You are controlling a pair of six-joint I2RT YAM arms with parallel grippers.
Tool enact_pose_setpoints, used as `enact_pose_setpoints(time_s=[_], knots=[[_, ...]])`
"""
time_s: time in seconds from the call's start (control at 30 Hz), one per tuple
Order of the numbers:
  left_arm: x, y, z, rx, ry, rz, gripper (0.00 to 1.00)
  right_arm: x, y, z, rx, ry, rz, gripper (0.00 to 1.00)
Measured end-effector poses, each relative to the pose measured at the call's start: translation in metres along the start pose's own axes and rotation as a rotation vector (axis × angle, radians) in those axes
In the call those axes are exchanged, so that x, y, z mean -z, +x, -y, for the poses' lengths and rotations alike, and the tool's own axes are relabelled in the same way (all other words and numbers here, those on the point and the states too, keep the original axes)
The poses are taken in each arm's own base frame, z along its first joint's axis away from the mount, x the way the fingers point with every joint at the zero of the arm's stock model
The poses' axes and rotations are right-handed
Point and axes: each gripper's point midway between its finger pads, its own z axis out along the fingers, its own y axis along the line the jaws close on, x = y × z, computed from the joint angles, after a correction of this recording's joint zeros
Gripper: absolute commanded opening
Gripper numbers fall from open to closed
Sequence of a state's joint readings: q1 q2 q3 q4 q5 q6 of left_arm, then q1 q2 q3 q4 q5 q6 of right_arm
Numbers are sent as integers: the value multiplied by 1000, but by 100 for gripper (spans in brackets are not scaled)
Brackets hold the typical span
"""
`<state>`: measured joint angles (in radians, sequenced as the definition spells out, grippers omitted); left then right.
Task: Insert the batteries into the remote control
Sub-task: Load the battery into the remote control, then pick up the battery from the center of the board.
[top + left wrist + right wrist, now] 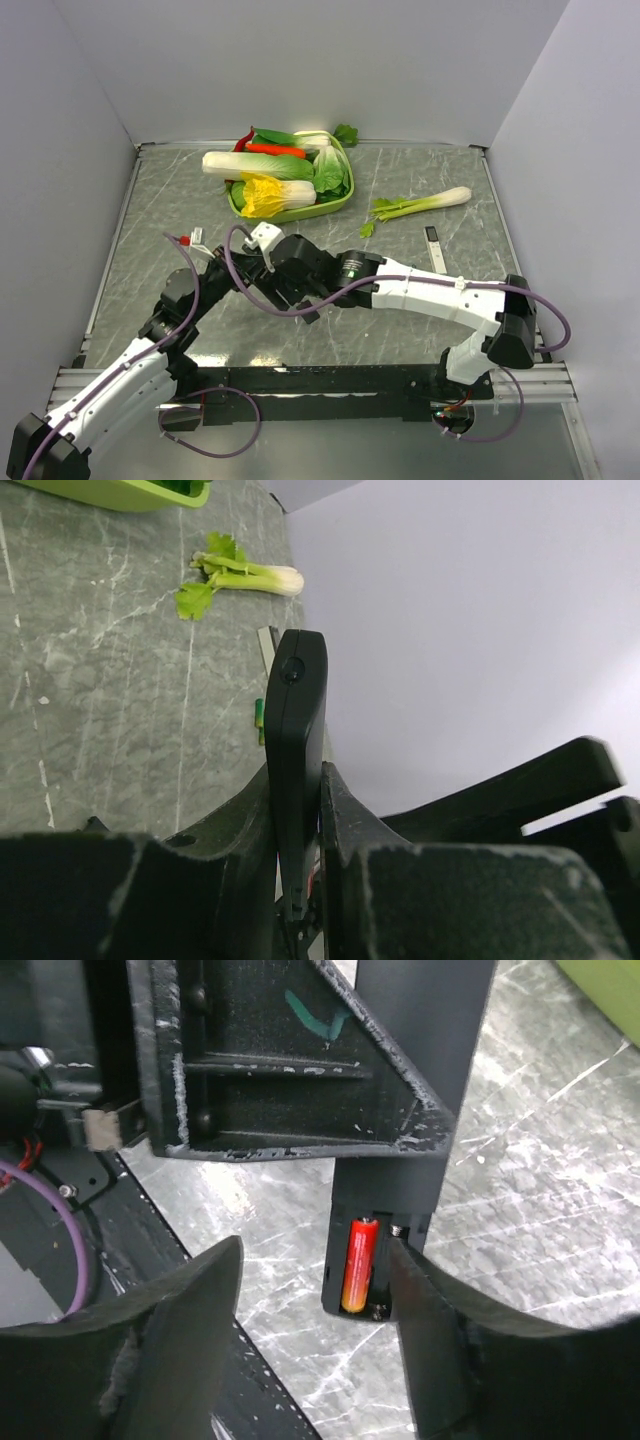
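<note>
Left gripper [297, 780]: clamping tight on the remote control [297, 705], pressing it from both sides and leaving much of its length sticking out past the fingertips.
Remote control: hanging in that grip above the table [160, 200], left of centre and clear of the marble. Turning its back face to the right wrist camera and exposing the open battery slot at the free end.
Red-orange battery [359, 1265]: sitting lengthwise inside the slot, occupying the bay on the left of that view.
Right gripper [312, 1270]: standing wide open just in front of the slot end, carrying nothing. Overlapping the remote's corner beside the slot with one finger [430, 1340]; unable to tell whether touching.
Green battery [258, 713]: lying on the table beyond the remote in the left wrist view, close to the white device [433, 250], apart from both grippers.
White device: lying flat right of centre, pointing its dark end toward the far side.
Celery stalk [420, 205]: lying at the far right, beyond the white device.
Green tray [300, 213]: sitting at far centre, holding vegetables [265, 165] and letting them spill past its rim.
Arms: reaching in from the near edge and meeting left of centre, with the right one stretching across the table toward the left.
</note>
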<state>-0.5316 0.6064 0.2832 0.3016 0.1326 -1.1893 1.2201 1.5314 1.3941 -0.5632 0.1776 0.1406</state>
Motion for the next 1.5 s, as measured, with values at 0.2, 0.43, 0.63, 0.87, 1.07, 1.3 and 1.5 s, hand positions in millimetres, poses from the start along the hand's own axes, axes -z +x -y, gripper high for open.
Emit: enact_pose_setpoints(time_s=[0.2, 0.43, 0.63, 0.87, 1.07, 1.3, 1.5], knots=[[2, 9, -20, -2, -29, -13, 1, 29, -8, 25, -64, 47, 52, 79], [7, 17, -32, -35, -21, -27, 1, 66, 41, 150, -380, 313, 58, 75], [9, 20, -16, -91, 69, -49, 1, 75, 122, 224, -613, 524, -74, 72], [13, 27, -1, -159, 156, -91, 1, 80, 180, 270, -843, 623, -146, 65], [17, 32, 3, -206, 188, -120, 1, 75, 219, 293, -991, 654, -206, 52], [18, 35, 3, -232, 201, -139, 1, 67, 245, 312, -1079, 668, -247, 42], [18, 39, 2, -231, 202, -161, 1, 52, 263, 314, -1119, 642, -302, 36]])
